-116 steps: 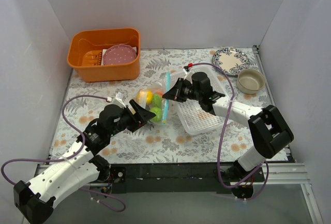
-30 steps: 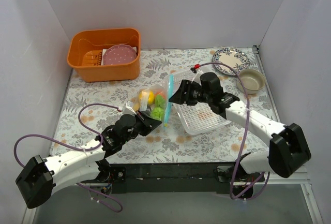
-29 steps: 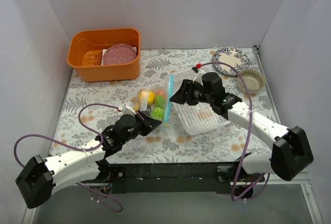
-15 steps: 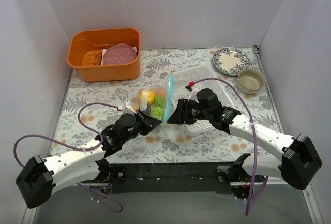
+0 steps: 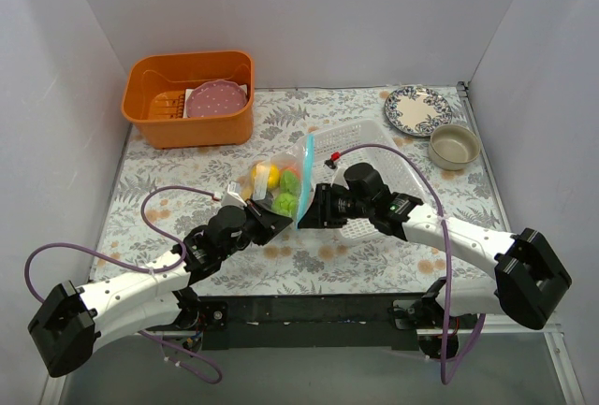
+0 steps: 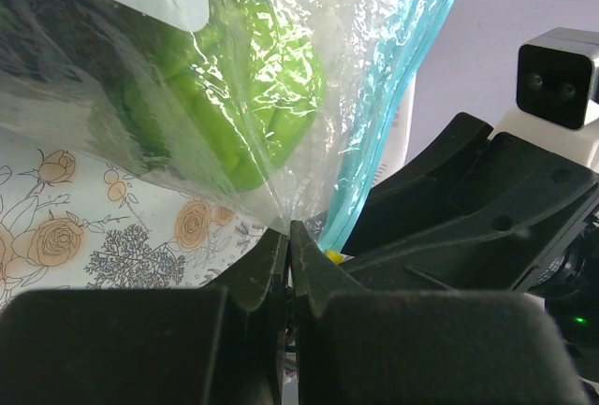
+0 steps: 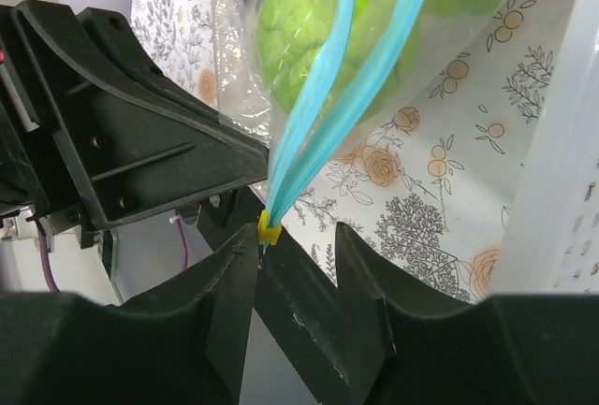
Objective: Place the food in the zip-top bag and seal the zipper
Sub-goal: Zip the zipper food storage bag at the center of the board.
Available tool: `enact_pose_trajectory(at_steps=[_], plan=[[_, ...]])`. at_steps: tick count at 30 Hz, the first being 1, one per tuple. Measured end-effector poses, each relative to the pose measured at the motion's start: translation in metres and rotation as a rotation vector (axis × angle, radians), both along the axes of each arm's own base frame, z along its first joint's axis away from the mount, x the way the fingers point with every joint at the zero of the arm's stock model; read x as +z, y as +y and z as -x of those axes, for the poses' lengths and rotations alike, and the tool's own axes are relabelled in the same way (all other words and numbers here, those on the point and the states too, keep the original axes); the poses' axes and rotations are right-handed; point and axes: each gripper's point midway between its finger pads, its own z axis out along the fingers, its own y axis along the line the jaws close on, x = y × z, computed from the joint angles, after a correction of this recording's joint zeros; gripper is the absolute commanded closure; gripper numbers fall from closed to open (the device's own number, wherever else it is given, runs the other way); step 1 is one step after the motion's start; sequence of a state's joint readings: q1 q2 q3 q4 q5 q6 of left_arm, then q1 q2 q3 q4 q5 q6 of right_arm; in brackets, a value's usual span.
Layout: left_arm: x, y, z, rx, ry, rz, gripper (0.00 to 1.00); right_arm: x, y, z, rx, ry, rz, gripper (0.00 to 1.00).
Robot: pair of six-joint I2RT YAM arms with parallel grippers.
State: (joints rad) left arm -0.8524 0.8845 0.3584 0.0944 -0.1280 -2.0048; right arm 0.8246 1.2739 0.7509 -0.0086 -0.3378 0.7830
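Observation:
The clear zip-top bag [image 5: 277, 187] stands on the flowered table with the food inside: a yellow piece [image 5: 265, 177] and green pieces [image 5: 286, 202] show through it. The same green food [image 6: 253, 96] fills the left wrist view. My left gripper [image 5: 277, 222] is shut on the bag's near top corner [image 6: 288, 227]. The teal zipper [image 5: 303, 180] runs up the bag's right side, its two strips apart above a small yellow slider [image 7: 269, 228]. My right gripper [image 7: 298, 241] is open at the zipper's near end, and the slider touches its left finger [image 7: 234, 265].
A white mesh basket [image 5: 393, 157] lies right of the bag, under my right arm. An orange tub [image 5: 187, 96] holding a pink plate stands at the back left. A patterned plate [image 5: 416, 108] and a beige bowl [image 5: 455, 146] sit at the back right.
My right gripper has dropped from the zipper's middle to its near end, and its jaws have opened. The left gripper and the bag have stayed put over the last second.

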Motion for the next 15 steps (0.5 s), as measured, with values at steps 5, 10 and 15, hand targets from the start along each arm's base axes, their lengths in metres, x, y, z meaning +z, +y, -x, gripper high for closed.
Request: enact_pose_trajectory(at_steps=[5, 10, 15], plan=[[-0.0001, 0.0001, 0.0000, 0.000, 0.000, 0.000, 0.99, 0.0037, 0.0030, -0.0002, 0.008, -0.011, -0.017, 0.60], [-0.0001, 0.0001, 0.0000, 0.000, 0.000, 0.000, 0.99, 0.0066, 0.0049, -0.0013, 0.007, -0.018, -0.029, 0.64], [-0.0001, 0.0001, 0.0000, 0.000, 0.000, 0.000, 0.99, 0.0069, 0.0068, 0.0006, 0.019, -0.012, -0.037, 0.78]])
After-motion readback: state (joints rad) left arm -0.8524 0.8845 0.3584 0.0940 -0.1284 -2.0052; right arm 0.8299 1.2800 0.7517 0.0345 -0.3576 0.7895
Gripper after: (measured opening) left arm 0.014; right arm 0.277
